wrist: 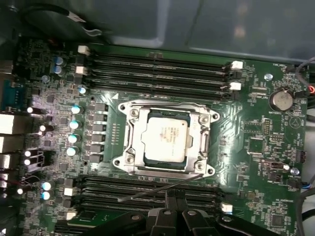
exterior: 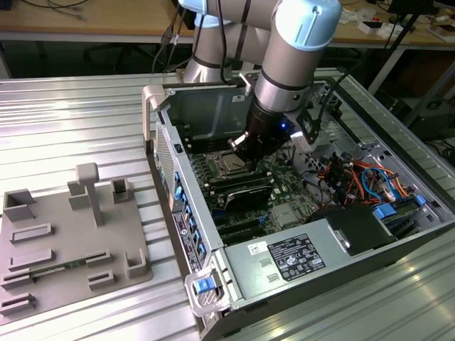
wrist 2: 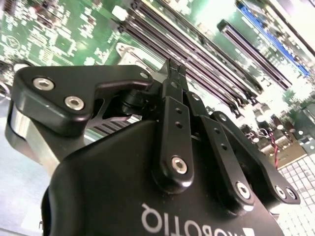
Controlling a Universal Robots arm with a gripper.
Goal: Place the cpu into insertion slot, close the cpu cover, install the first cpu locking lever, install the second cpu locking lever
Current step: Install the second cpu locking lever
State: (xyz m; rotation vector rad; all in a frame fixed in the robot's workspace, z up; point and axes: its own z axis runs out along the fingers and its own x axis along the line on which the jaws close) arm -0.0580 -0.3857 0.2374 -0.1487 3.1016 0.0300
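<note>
Black two-fingered gripper (wrist 2: 172, 73) on the grey robot arm (exterior: 288, 67) hangs inside the open grey metal computer case (exterior: 213, 273), just above the green motherboard (wrist: 246, 147), with its fingertips pressed together and nothing between them in the second wrist view. In the first wrist view the small square cpu with its silver-grey metal top (wrist: 165, 138) lies flat inside the square insertion slot (wrist: 147, 164), and the thin silvery cpu cover frame (wrist: 197, 142) lies closed down around it, its cut-out centre showing the chip. A thin metal locking lever (wrist: 157, 189) stands free at a slant beside the socket (over the long black memory slots (wrist: 157, 71)). A grey-labelled power-supply box (exterior: 284, 259) sits in the case's near corner. On the exterior view's left, a grey moulded fixture tray (exterior: 67, 238) rests on the ribbed metal table (exterior: 71, 114).
</note>
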